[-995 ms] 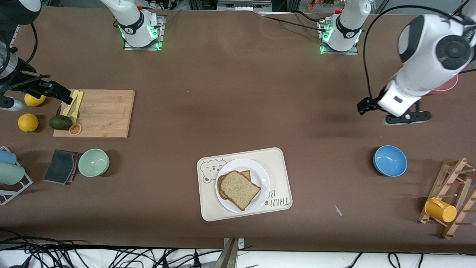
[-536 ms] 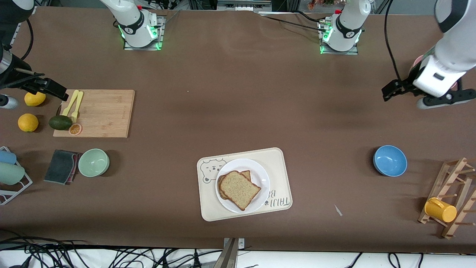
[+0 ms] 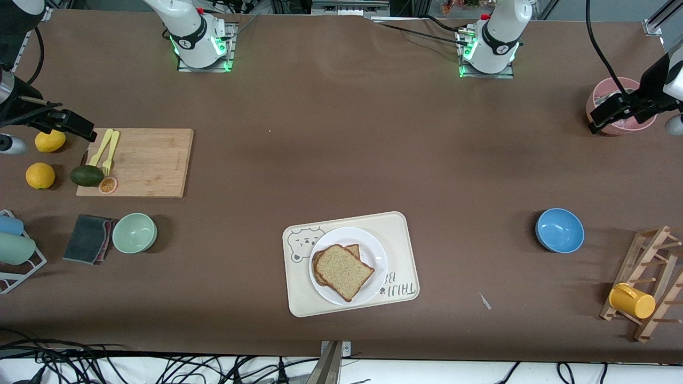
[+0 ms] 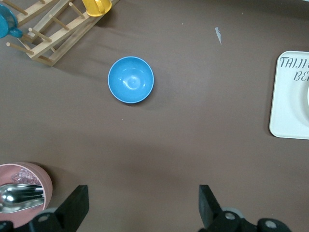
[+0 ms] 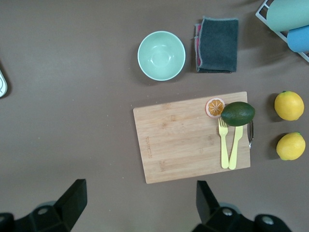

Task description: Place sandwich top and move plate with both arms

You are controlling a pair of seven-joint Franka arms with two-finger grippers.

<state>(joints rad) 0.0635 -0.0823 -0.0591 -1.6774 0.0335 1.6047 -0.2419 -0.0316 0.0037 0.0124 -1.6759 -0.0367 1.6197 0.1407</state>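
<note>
The sandwich top (image 3: 346, 271), a plain brown slice, lies on another slice whose edge peeks out beneath it. Both rest on the white plate (image 3: 376, 252), which sits on the cream bear tray (image 3: 404, 234) nearer the front camera. My left gripper (image 3: 608, 113) hangs open and empty over the pink bowl (image 3: 621, 89) at the left arm's end. In its wrist view its fingers spread wide around the left gripper (image 4: 143, 195) over bare table. My right gripper (image 3: 72, 125) is open and empty over the right arm's end, and the right gripper (image 5: 140, 191) shows beside the cutting board (image 5: 190, 137).
A blue bowl (image 3: 559, 230), wooden rack (image 3: 648, 282) and yellow cup (image 3: 632, 301) stand at the left arm's end. The cutting board (image 3: 144, 162) with yellow fork and knife, avocado (image 3: 86, 175), lemons (image 3: 40, 175), green bowl (image 3: 134, 232) and grey cloth (image 3: 88, 238) are at the right arm's end.
The left arm has swung away from the middle of the table toward its own end, ending over the pink bowl. The right gripper has edged slightly outward. Sandwich and plate have not moved.
</note>
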